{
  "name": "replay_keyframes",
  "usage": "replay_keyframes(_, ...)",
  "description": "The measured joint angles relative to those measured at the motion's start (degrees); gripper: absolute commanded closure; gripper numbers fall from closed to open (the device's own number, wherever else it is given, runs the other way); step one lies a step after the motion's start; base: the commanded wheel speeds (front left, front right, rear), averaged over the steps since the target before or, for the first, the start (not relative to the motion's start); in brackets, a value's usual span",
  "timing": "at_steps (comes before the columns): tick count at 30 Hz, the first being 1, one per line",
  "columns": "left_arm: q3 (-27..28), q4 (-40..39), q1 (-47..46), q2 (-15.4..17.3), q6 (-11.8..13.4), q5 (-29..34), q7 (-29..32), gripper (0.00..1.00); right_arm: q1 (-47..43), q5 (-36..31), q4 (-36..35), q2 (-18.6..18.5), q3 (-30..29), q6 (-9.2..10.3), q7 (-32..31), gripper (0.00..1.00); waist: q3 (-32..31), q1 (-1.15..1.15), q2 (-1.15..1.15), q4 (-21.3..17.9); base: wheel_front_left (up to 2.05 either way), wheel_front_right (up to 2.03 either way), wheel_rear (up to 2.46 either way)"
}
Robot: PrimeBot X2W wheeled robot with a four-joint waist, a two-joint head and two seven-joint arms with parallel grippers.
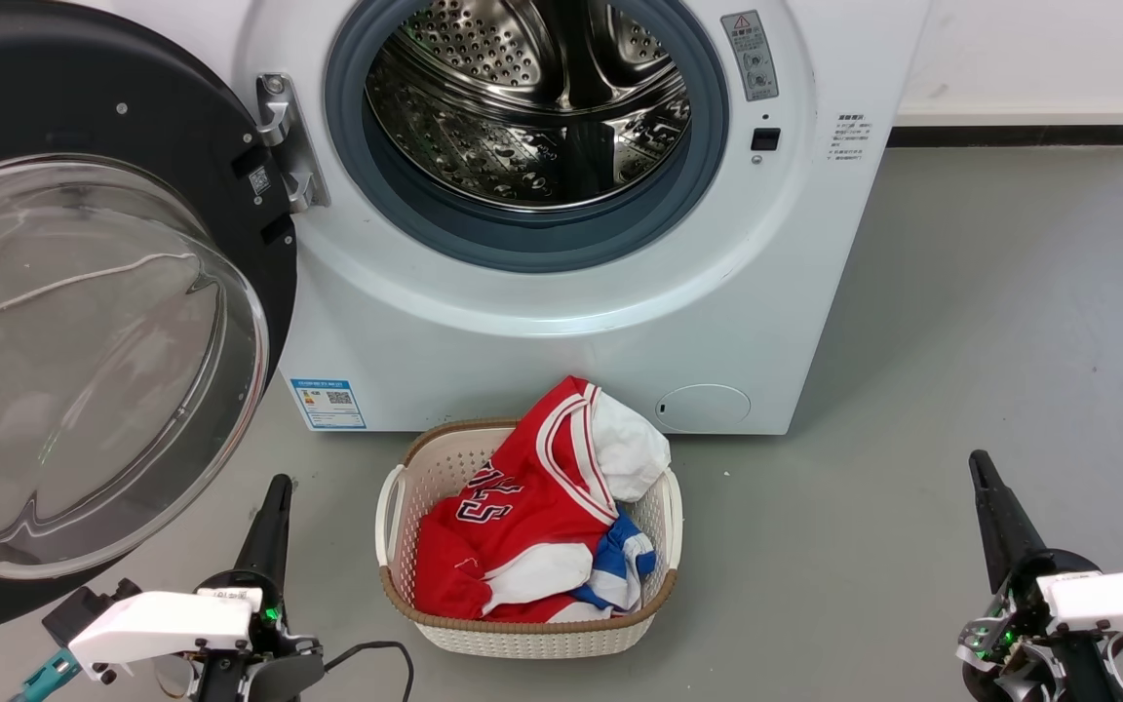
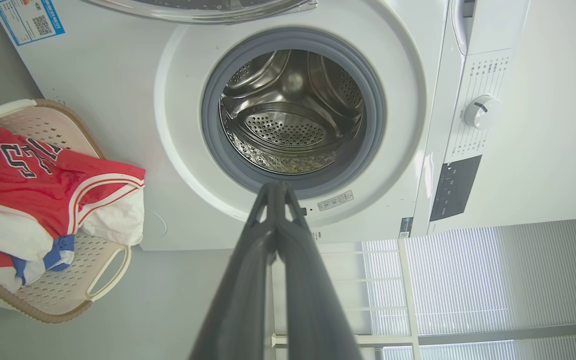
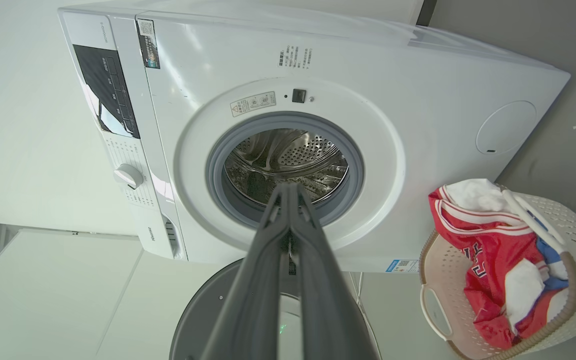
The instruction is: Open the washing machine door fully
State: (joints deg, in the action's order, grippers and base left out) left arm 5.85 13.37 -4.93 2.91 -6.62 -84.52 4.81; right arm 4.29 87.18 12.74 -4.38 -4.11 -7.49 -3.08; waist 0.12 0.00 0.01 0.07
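Observation:
The white washing machine (image 1: 561, 331) fills the upper middle of the head view, its steel drum and grey gasket exposed. The washing machine door (image 1: 84, 322), a black disc with a clear glass bowl, stands swung wide out on its left-side hinge. It also shows as a dark disc, the washing machine door (image 3: 208, 320), low in the right wrist view. My left gripper (image 1: 277, 487) is shut and empty, just below the door's lower edge, apart from it. Far off at the lower right, my right gripper (image 1: 979, 466) is shut and empty. Both wrist views look along shut fingers (image 2: 278, 195) (image 3: 288, 192) at the washing machine (image 2: 118, 100) (image 3: 418, 100).
A cream laundry basket (image 1: 406, 487) with red, white and blue clothes sits on the grey floor right before the machine, between my arms. Bare floor lies to the right of the machine. A white wall with a dark skirting runs at the back right.

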Motion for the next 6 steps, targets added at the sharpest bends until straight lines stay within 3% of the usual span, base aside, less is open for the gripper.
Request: replay_keyframes(6, 0.2, 0.3, -0.2, 0.0, -0.3, -2.7, 0.6, 1.0, 0.5, 2.3, 0.4, 0.0, -0.2, 0.0, -0.6, 1.0, 0.0, 0.0, 0.0, 0.0, 0.0, 0.0, 0.0)
